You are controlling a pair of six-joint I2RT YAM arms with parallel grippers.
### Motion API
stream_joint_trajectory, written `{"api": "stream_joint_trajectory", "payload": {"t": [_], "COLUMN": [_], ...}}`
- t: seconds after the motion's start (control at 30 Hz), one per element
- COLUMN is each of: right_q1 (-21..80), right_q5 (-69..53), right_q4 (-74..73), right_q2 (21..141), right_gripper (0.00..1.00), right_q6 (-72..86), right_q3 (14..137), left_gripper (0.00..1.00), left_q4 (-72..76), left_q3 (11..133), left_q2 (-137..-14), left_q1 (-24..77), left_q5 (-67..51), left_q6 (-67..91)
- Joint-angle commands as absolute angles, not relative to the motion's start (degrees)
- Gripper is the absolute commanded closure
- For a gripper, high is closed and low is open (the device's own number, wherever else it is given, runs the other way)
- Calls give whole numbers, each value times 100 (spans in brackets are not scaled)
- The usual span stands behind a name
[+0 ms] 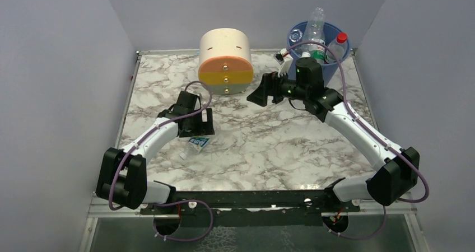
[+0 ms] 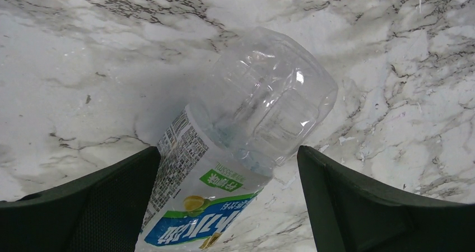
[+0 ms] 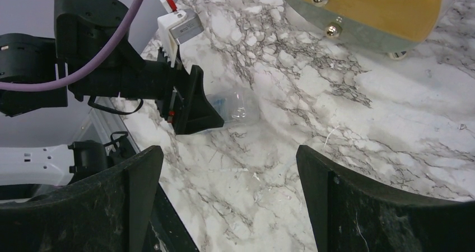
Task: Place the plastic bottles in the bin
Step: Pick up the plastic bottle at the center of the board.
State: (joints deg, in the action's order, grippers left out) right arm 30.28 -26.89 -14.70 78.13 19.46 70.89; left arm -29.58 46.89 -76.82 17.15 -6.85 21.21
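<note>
A clear plastic bottle with a blue, green and white label lies on its side on the marble table. My left gripper is open and straddles it, the left finger close against the label and a gap at the right finger. In the top view this bottle pokes out under the left gripper. The blue bin stands at the back right, with a clear green-labelled bottle and a red-capped bottle sticking out. My right gripper is open and empty, left of the bin, above the table.
The cream-and-orange round drawer unit stands at the back centre, and its front shows in the right wrist view. That view also shows the left gripper over the bottle. Grey walls enclose the table on three sides.
</note>
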Motion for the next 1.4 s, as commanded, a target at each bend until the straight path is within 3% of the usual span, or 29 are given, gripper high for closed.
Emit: {"api": "stream_joint_trajectory", "payload": {"t": [0.0, 0.57, 1.17, 1.37], "right_q1": [3072, 3076, 3071, 3075], "right_q5": [-2865, -2619, -2517, -2487], "right_q4": [-1331, -1605, -1622, -1673], "right_q2": [7884, 7735, 7734, 7666], "right_gripper": [8, 8, 7, 7], "right_q6": [1926, 1708, 1682, 1674], "right_q3": [6958, 6687, 6635, 6616], "left_gripper": [1, 1, 1, 1], "left_q4": [-2852, -2456, -1131, -1593], "left_q3": [4685, 4740, 4396, 4887], "left_q2": [-7745, -7961, -7989, -8018], "left_q1": [1926, 2748, 2787, 2802], "left_q5": [-785, -539, -307, -439], "left_q6": [2185, 2814, 3801, 3297]}}
